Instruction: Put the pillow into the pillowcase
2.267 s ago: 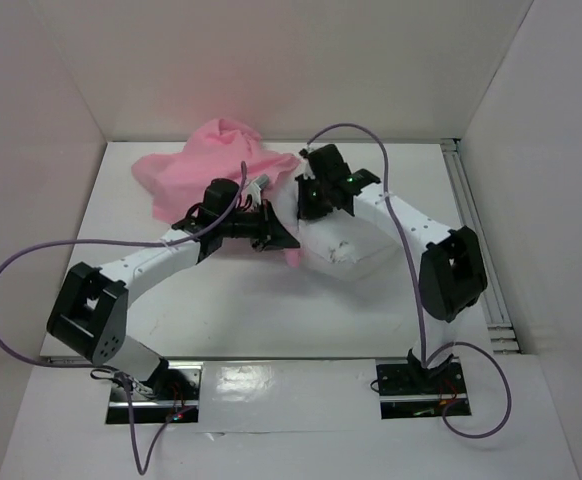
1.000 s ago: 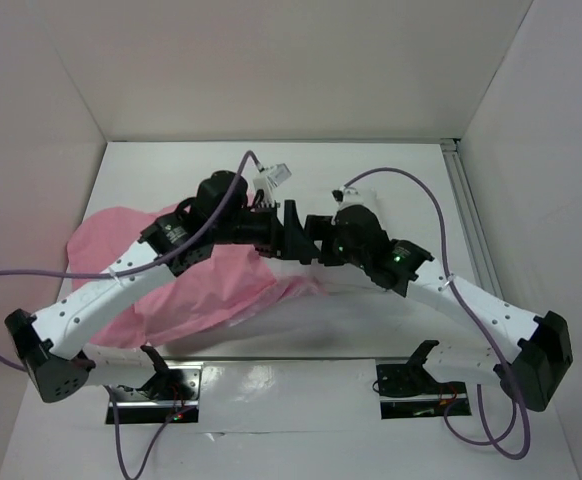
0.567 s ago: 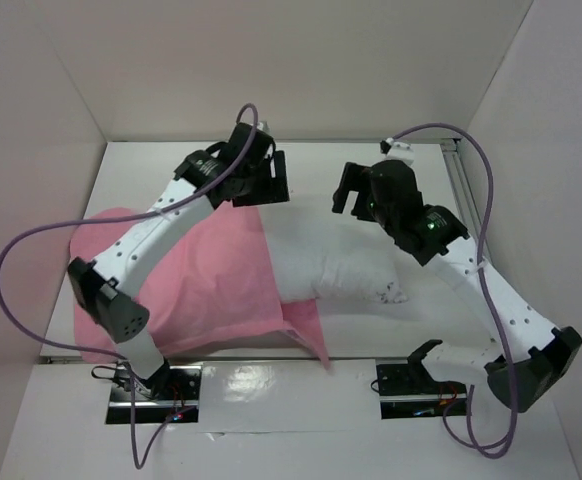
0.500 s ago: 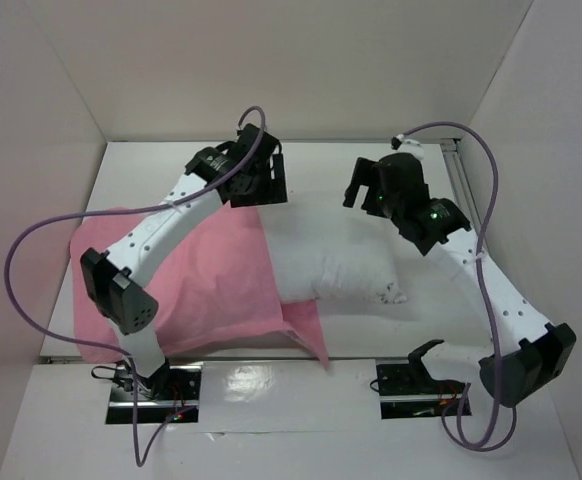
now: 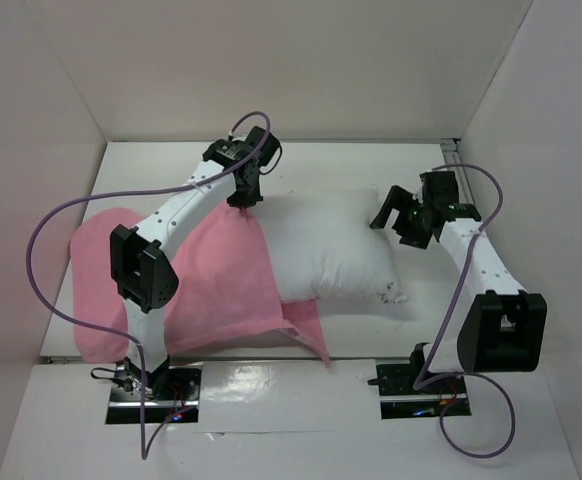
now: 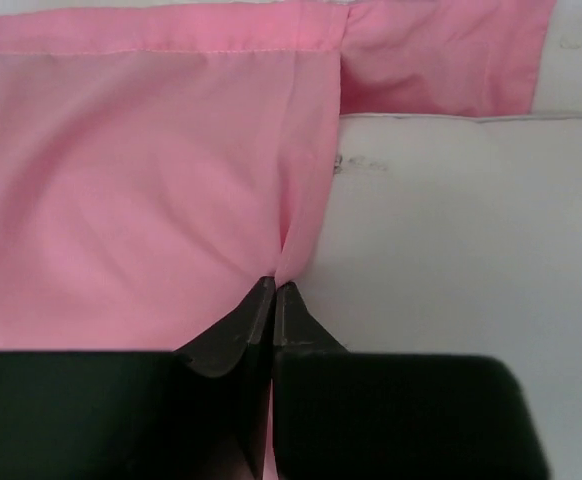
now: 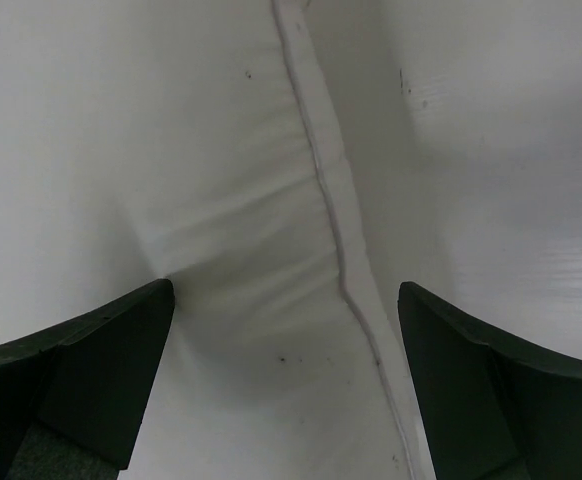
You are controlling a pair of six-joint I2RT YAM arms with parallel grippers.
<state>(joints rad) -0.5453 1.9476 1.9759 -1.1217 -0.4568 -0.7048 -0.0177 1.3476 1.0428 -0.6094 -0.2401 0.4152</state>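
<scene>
Top external view: the pillowcase (image 5: 201, 290) lies flat over the left half of the table (image 5: 371, 165), reaching from the left wall side to the middle, with one corner folded out toward the near edge. Its right part covers the left end of the pillow (image 5: 336, 250). At the far edge of the pink fabric, where it meets the white cushion, sits the left gripper (image 5: 243, 195). The left wrist view shows this gripper (image 6: 274, 283) with its jaws pressed together, pinching a narrow fold of the pillowcase (image 6: 121, 180).

The pillow lies across the middle of the table, its right half bare. Just beside its far right corner is the right gripper (image 5: 393, 215). In the right wrist view its jaws (image 7: 284, 292) stand spread wide and hold nothing. The pillow's (image 7: 241, 180) edge seam runs between them, and the fabric puckers at the left fingertip (image 7: 156, 300).
</scene>
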